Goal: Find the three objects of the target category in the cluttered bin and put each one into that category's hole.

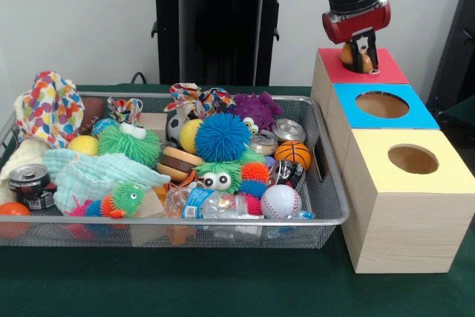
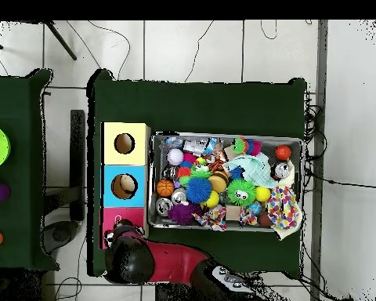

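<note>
Front view shows the claw (image 1: 363, 56) poised over the red-topped box (image 1: 361, 67) at the far end of a row of three wooden boxes, its fingers closed on a small orange-and-white toy (image 1: 355, 54) held just above the red top. Next along sit the blue-topped box (image 1: 381, 105) and the yellow-topped box (image 1: 411, 159), each with a round hole. Beside them on the green worktop (image 1: 223, 280), the wire mesh bin (image 1: 326, 209) brims with a basketball (image 1: 292, 153), a baseball (image 1: 280, 200), a blue spiky ball (image 1: 222, 136), cans and cloths.
</note>
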